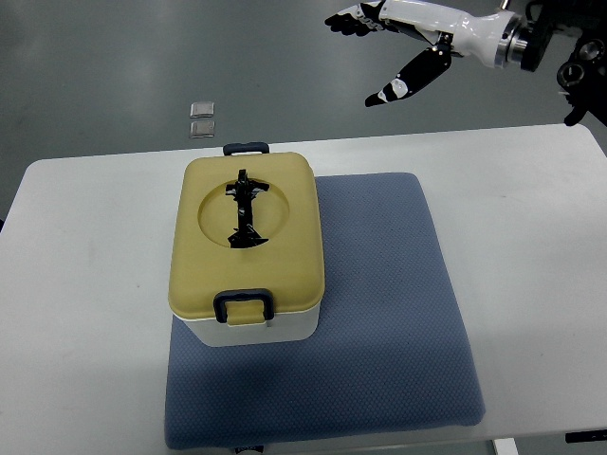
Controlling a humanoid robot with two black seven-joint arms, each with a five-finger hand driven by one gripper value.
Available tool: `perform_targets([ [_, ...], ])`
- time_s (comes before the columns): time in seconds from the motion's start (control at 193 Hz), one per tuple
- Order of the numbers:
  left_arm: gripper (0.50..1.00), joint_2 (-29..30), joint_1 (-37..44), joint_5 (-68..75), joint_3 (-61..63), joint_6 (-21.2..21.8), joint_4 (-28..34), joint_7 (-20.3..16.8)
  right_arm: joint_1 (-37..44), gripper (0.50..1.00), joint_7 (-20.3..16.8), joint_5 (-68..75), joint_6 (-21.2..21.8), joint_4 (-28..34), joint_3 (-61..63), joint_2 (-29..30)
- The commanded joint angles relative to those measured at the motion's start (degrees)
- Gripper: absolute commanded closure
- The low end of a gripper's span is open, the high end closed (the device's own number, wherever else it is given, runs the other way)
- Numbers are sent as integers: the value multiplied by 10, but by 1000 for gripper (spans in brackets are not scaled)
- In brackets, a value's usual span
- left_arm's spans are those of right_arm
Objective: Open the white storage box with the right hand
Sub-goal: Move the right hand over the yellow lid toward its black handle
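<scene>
landmark: white storage box [248, 327], everything placed relative to it
box: white body, tan lid [285, 256] on and closed, sits on the left part of the blue mat [389, 313], overhanging the mat's left edge a bit
lid detail: round recess in the middle with a black folding handle [244, 213] lying flat in it
latches: dark latch [245, 305] on the box's near short side, folded against the lid edge; a second dark latch [247, 148] on the far short side
mat: under the box, runs out well to its right and toward me; lies on the white bench [85, 284]
my right hand [398, 52]: up in the air beyond the box's far-right corner, well apart from it, past the bench's far edge
hand state: fingers spread wide, holding nothing; thumb [403, 83] angled down toward the box side, other fingers [356, 19] pointing away to the left
right arm: black, coming in from the top right corner
floor: two small clear squares [201, 118] on the grey floor beyond the box's far-left side, just beside each other
contact: none between hand and box
</scene>
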Motion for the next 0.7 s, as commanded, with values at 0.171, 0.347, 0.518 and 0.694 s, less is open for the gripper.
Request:
perform_targets([
  [0.171, 500, 0, 0, 0, 0, 0, 0, 0, 150, 583, 3, -43, 1, 29, -165, 10],
  [0.347, 500, 0, 0, 0, 1, 0, 0, 0, 221, 587, 3, -43, 1, 56, -228, 20],
  [0.518, 500, 0, 0, 0, 0, 0, -1, 0, 247, 597, 3, -56, 1, 62, -252, 82],
  [0.694, 500, 0, 0, 0, -1, -1, -1, 0, 249, 632, 15, -63, 0, 72, -253, 102],
])
